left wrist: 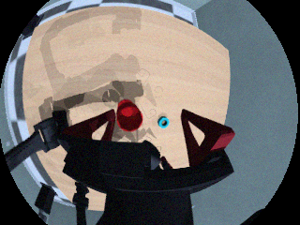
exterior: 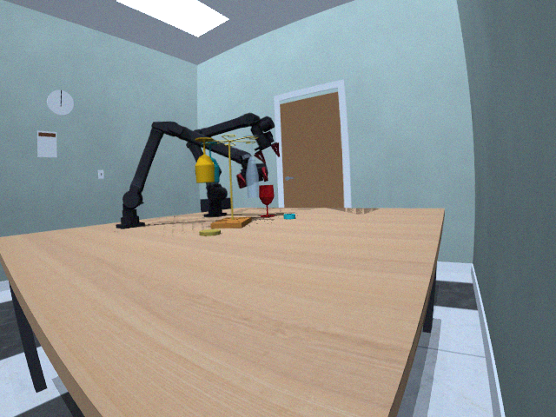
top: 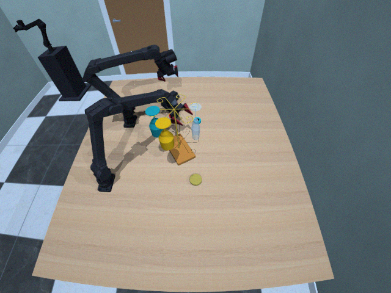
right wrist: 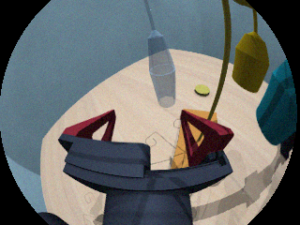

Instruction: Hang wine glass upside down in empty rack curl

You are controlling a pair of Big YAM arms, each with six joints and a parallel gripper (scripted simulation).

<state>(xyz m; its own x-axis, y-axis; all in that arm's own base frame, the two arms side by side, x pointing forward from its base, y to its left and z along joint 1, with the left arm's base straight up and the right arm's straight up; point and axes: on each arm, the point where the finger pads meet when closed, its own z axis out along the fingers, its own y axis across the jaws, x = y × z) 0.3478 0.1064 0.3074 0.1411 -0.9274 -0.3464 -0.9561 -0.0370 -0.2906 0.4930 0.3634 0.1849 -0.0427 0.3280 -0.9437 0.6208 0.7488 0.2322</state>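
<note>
Over the table (top: 220,220) (exterior: 269,291) (left wrist: 187,61) (right wrist: 122,98), we are seeing left claw (top: 170,78) (exterior: 271,158) (left wrist: 148,112) and right claw (top: 187,119) (exterior: 254,183) (right wrist: 147,113) hanging open. Red glass (exterior: 267,193) (left wrist: 129,116) is standing upright; yellow glass (top: 166,140) (exterior: 204,169) (right wrist: 250,61), teal glass (top: 154,127) (exterior: 216,170) (right wrist: 278,108) and clear glass (top: 195,129) (exterior: 252,179) (right wrist: 162,75) are hanging on rack (top: 176,129) (exterior: 230,179) (right wrist: 227,47).
</note>
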